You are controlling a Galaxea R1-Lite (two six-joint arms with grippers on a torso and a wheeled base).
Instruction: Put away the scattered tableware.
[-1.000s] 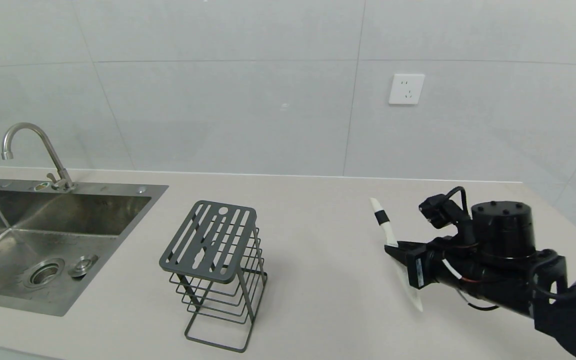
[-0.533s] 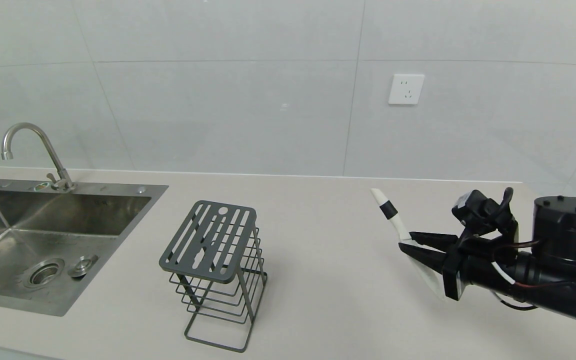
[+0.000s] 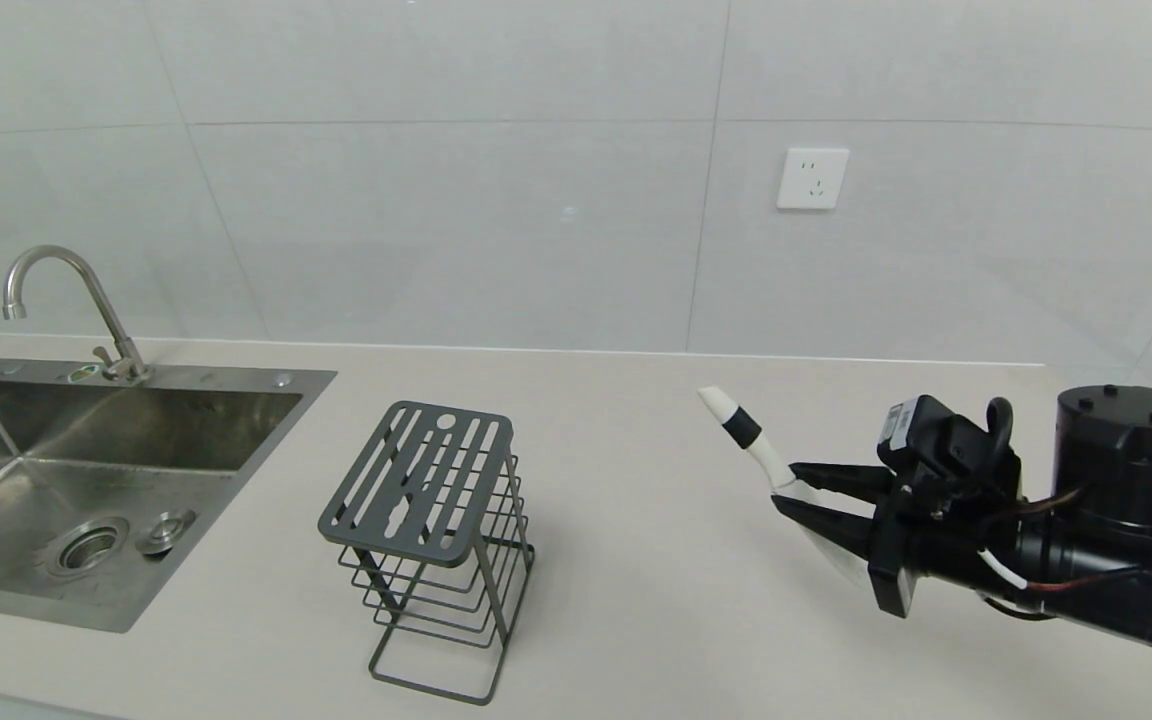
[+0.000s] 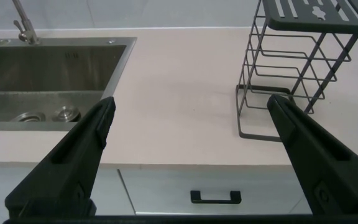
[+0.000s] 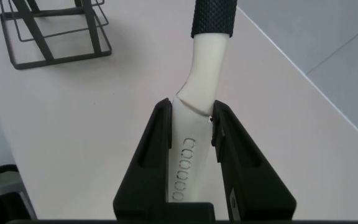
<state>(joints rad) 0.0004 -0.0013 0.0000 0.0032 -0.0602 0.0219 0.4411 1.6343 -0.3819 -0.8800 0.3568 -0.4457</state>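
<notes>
Sink (image 3: 186,378), faucet (image 3: 66,290): left of rack, set in counter (image 3: 636,600).
Left gripper (image 4: 191,102): near side of rack, out past counter's front edge; jaws spread wide, nothing held.
Rack (image 3: 426,540): dark wire frame, slotted top, upright on counter.
White utensil (image 3: 764,458): right of rack, well apart, lifted off counter; black-banded handle points up toward rack.
Right gripper (image 3: 786,487): right of rack; jaws clamped on utensil's flat perforated blade, fingers (image 5: 148,162) against both long edges.

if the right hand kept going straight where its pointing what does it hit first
Probably nothing: the right hand, gripping the white utensil, points across bare counter, and in its wrist view the rack sits off to one side. Depth is unclear, so a graze is possible.
</notes>
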